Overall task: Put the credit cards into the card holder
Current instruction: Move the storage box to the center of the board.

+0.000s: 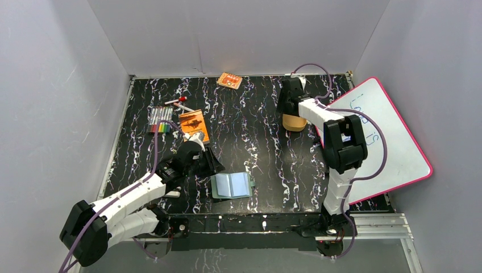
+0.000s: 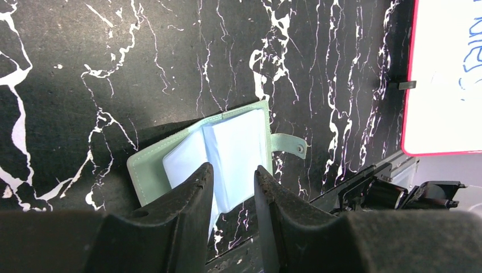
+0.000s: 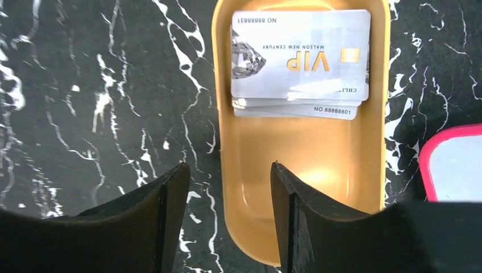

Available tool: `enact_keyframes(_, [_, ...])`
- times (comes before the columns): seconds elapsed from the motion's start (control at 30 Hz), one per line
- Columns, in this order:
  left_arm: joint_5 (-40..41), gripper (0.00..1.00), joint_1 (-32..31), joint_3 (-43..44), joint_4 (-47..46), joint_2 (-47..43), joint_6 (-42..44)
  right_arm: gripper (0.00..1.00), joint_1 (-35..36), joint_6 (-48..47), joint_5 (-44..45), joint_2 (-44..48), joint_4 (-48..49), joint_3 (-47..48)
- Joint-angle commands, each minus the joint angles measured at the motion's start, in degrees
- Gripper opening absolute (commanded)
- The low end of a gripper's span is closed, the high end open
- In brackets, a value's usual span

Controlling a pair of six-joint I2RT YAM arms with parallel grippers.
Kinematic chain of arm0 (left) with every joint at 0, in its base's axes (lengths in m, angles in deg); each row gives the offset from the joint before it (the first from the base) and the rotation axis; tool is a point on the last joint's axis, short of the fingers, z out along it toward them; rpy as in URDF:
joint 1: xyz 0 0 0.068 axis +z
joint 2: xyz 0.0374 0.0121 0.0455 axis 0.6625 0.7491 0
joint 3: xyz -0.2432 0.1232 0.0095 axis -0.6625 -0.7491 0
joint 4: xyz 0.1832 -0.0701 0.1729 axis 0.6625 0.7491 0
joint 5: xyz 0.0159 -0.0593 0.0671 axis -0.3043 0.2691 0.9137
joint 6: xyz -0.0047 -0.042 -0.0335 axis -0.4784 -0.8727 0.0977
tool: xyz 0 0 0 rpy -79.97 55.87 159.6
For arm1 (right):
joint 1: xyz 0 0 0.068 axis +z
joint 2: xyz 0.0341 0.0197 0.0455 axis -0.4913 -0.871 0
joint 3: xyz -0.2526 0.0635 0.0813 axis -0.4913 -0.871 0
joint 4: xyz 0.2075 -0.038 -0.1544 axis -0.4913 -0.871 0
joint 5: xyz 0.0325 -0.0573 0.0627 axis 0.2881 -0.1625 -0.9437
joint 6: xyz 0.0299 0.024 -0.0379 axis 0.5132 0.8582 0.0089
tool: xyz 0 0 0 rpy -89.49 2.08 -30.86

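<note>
Grey-white credit cards [image 3: 300, 62] lie stacked in the tan tray [image 3: 223, 114], right end effector [image 3: 228, 168] open above it, presumably to pick; green card holder [image 1: 232, 185] lies spread for loading on the table [image 1: 256, 125] beneath the left end effector [image 2: 233, 166], grip undeterminable.

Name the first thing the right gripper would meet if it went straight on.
The right gripper would probably meet the tan tray first, at its rim; the credit cards lie farther along. Depth is unclear.
</note>
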Motion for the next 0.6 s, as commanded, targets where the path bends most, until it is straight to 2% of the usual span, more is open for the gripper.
enact_keyframes(0.0, [1.3, 0.31, 0.0, 1.6, 1.9, -0.8, 1.3, 0.61, 0.1, -4.6, 1.2, -2.2, -1.8, 4.5])
enact_keyframes(0.33, [1.2, 0.31, 0.0, 1.8, 2.1, -0.2, 1.5, 0.42, 1.3, -8.3, -1.4, -5.9, -2.6, 6.2])
enact_keyframes(0.57, [0.8, 0.31, 0.0, 1.9, 2.4, -0.1, 1.0, 0.24, 3.1, -10.8, -0.8, -5.1, -2.3, 4.3])
